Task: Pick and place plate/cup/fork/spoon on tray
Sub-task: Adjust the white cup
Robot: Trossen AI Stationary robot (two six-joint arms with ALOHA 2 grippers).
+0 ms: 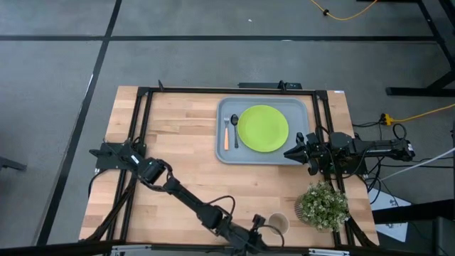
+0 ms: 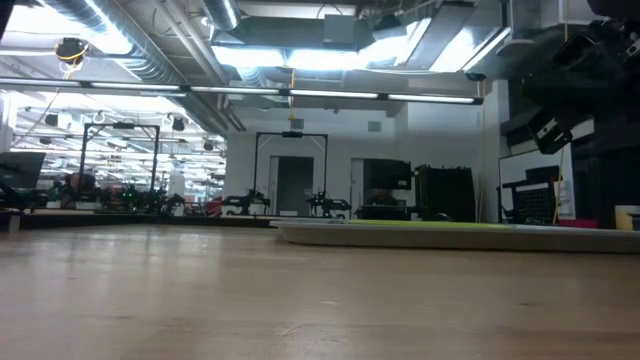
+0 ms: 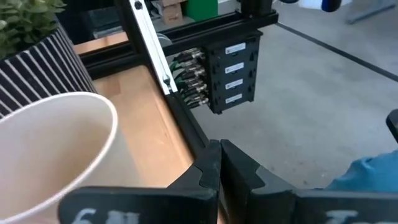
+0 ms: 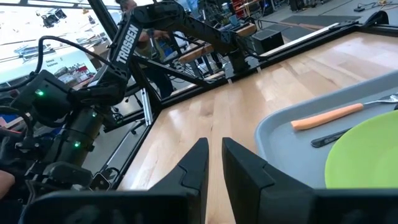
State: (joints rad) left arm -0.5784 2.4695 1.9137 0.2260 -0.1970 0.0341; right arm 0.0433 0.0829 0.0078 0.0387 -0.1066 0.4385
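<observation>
Left pincer (image 1: 257, 226) is shut, empty, beside the cup (image 1: 278, 224) at the surface's near edge. Fork (image 1: 227, 131), spoon (image 1: 235, 131), plate (image 1: 263, 128) already placed on tray (image 1: 222, 153). Right pincer (image 1: 290, 152) slightly parted, nothing gripped, at tray's corner. Only cup left.

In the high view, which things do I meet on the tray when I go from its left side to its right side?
fork → spoon → plate, all lying inside the tray.
</observation>
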